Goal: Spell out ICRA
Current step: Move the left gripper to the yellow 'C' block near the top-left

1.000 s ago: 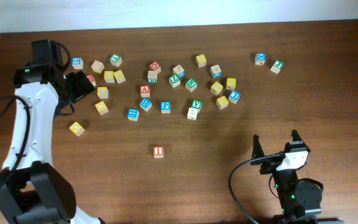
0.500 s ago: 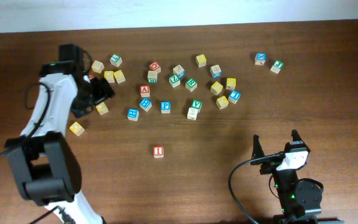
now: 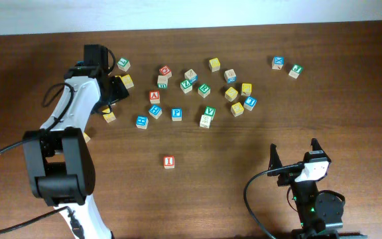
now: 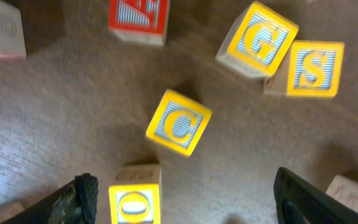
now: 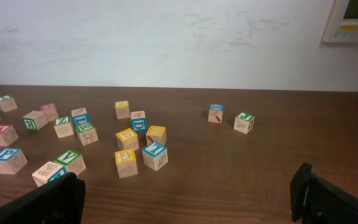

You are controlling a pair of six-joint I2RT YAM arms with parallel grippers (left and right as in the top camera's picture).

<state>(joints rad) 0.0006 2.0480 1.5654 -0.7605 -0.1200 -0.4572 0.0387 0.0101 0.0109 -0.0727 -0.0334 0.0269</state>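
In the left wrist view the yellow C (image 4: pixel 179 122) sits mid-frame, just above the gap of the left gripper (image 4: pixel 184 190) — jaws spread wide, holding nothing.

Evenly lit overhead; letters readable at the left wrist, soft-shadowed at 8 o'clock of the C block (image 4: pixel 178 122).
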